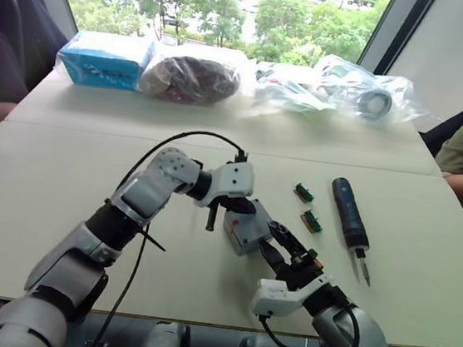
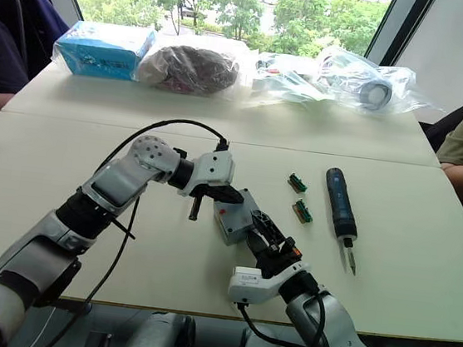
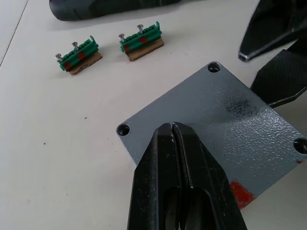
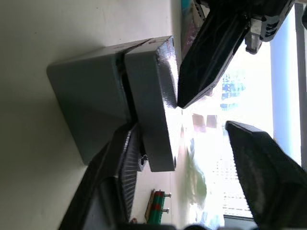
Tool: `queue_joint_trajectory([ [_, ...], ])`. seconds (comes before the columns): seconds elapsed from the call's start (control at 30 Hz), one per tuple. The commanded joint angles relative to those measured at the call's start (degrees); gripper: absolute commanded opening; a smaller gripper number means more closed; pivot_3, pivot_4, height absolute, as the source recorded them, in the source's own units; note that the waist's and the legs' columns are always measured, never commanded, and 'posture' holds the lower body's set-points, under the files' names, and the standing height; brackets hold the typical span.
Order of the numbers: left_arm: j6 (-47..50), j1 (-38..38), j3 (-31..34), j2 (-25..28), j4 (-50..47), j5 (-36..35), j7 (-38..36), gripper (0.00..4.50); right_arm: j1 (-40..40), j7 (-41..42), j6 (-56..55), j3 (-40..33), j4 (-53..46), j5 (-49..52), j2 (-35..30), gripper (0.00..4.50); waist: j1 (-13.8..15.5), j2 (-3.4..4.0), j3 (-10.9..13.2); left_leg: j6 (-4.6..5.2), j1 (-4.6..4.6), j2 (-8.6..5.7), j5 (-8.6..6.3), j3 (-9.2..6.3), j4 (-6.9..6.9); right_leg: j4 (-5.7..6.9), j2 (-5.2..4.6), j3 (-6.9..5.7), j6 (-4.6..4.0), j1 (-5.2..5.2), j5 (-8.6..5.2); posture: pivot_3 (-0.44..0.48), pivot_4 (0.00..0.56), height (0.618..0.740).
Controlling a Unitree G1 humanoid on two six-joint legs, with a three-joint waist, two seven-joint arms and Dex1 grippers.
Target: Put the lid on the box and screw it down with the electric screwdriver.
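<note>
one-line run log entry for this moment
stage: seating lid on box | left gripper: shut, pressing on lid | right gripper: open at box | lid: skewed | electric screwdriver: on table, untouched

Lid point(image 3: 225, 124) under left gripper point(image 3: 172, 129) showing speckled grey, red patch at one edge. Box point(image 4: 88, 108) plain grey. Gripper fingers black. Connector pieces point(image 3: 79, 55) beyond the fingers showing green on brown, red dots. Screwdriver point(image 1: 350, 213) dark blue-black. Table point(image 1: 63, 179) off-white.
</note>
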Motion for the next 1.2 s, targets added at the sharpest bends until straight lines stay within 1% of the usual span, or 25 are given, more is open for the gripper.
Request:
queue_joint_trajectory([
  [0.03,-0.2,3.2,-5.0,0.9,2.9,4.3,-0.5,0.0,0.7,0.4,-0.6,0.1,-1.2,0.1,0.3,4.29,0.0,-0.07,-0.3,0.06,0.06,0.01,-0.04,0.0,0.0,-0.01,0.0,0.0,-0.02,0.06,-0.01,0.0,0.15,0.74],
  [0.27,-2.7,4.4,-5.6,0.9,4.8,6.7,0.2,0.0,3.3,0.6,-1.6,-0.7,-4.3,1.4,-0.4,4.29,0.0,0.03,-0.8,0.18,0.12,0.02,-0.13,-0.02,-0.02,-0.07,-0.02,-0.01,-0.1,0.15,-0.06,0.0,0.15,0.74],
  [0.47,-5.1,5.0,-5.4,0.7,6.5,7.9,1.3,0.0,6.0,0.6,-3.5,-2.5,-6.7,4.4,-1.4,4.29,0.1,-0.12,-0.9,0.2,0.18,0.03,-0.14,-0.18,-0.02,-0.09,-0.03,-0.17,-0.16,0.28,-0.1,0.0,0.15,0.74],
  [0.53,-4.9,5.0,-1.8,-1.0,6.6,4.8,2.9,0.0,6.4,1.1,-3.3,-4.5,-8.2,10.8,-0.5,4.29,0.3,-0.11,-0.9,0.19,0.2,0.04,-0.14,-0.26,-0.02,-0.09,-0.05,-0.25,-0.28,0.33,-0.17,0.0,0.15,0.74],
  [0.6,-0.4,4.2,4.7,-3.1,5.5,-1.6,3.8,0.0,6.0,2.9,-0.6,-6.9,-10.2,20.8,2.2,4.29,0.4,-0.13,-0.9,0.19,0.18,0.03,-0.14,-0.29,-0.02,-0.1,-0.08,-0.29,-0.3,0.35,-0.17,0.0,0.15,0.74],
  [0.67,4.5,2.7,10.8,-4.7,4.2,-7.2,5.0,0.0,5.1,4.7,2.5,-8.9,-11.5,28.9,4.1,3.83,0.8,-0.3,-0.7,0.19,0.09,0.08,-0.14,-0.42,-0.02,-0.1,-0.08,-0.34,-0.3,0.31,-0.17,0.0,0.15,0.74],
  [0.7,7.6,1.5,14.3,-5.8,3.8,-10.2,6.4,0.0,4.4,5.8,5.0,-9.8,-12.2,33.5,5.4,3.68,1.1,-0.3,-0.6,0.17,0.0,0.13,-0.13,-0.5,-0.02,-0.08,-0.06,-0.4,-0.29,0.23,-0.16,0.0,0.15,0.74],
  [0.77,11.2,-0.6,21.9,-7.9,3.0,-16.6,9.7,0.0,2.1,8.5,10.9,-11.8,-13.7,42.3,7.7,3.01,1.6,-0.15,-0.4,0.12,-0.11,0.17,-0.1,-0.64,-0.06,0.0,-0.06,-0.51,-0.31,0.11,-0.17,0.0,0.15,0.74],
  [0.8,12.8,-1.6,25.1,-8.3,2.6,-19.0,11.2,0.0,0.5,9.8,15.2,-13.0,-14.5,47.0,9.3,2.59,1.6,-0.05,-0.3,0.1,-0.19,0.17,-0.08,-0.68,-0.06,0.05,-0.09,-0.52,-0.29,0.03,-0.16,0.0,0.15,0.74],
  [0.83,14.9,-2.3,27.0,-7.7,1.8,-20.5,12.0,0.0,-1.8,10.9,19.3,-14.5,-14.9,50.9,10.4,2.22,1.5,0.0,-0.2,0.06,-0.26,0.17,-0.06,-0.7,-0.06,0.1,-0.08,-0.53,-0.27,-0.04,-0.15,0.0,0.15,0.74],
  [0.93,19.3,-3.1,29.1,-6.1,0.5,-22.5,13.3,0.0,-6.3,12.8,28.9,-17.1,-16.2,59.2,12.3,1.03,1.1,0.19,-0.1,0.03,-0.3,0.09,-0.04,-0.64,-0.05,0.1,-0.07,-0.52,-0.25,-0.09,-0.11,0.0,0.15,0.74],
  [0.97,20.1,-3.1,29.9,-5.7,0.5,-23.0,14.1,0.0,-7.9,13.5,32.7,-17.9,-16.6,62.5,12.7,0.7,0.9,0.26,-0.1,0.04,-0.29,0.07,-0.05,-0.62,-0.06,0.1,-0.07,-0.51,-0.24,-0.08,-0.11,0.0,0.15,0.74],
  [1.03,20.3,-2.6,29.1,-3.6,0.5,-22.7,13.1,0.0,-10.3,16.1,40.6,-19.1,-17.2,69.1,11.6,0.05,0.5,0.32,0.0,0.04,-0.27,0.06,-0.05,-0.58,-0.07,0.08,-0.06,-0.5,-0.23,-0.08,-0.1,0.0,0.15,0.74],
  [1.1,18.4,-1.9,27.3,-2.1,1.3,-21.1,12.1,0.0,-11.6,20.0,47.9,-20.5,-18.1,76.2,8.8,0.05,0.2,0.36,0.0,0.04,-0.27,0.06,-0.05,-0.59,-0.09,0.1,-0.06,-0.51,-0.23,-0.07,-0.1,0.0,0.15,0.74],
  [1.2,15.1,-0.7,20.8,0.7,5.4,-16.5,8.5,0.0,-13.3,25.9,61.5,-25.9,-18.2,89.4,2.5,0.05,0.0,0.44,0.1,0.06,-0.28,0.03,-0.05,-0.58,-0.12,0.05,-0.08,-0.52,-0.23,-0.07,-0.1,0.0,0.15,0.74],
])
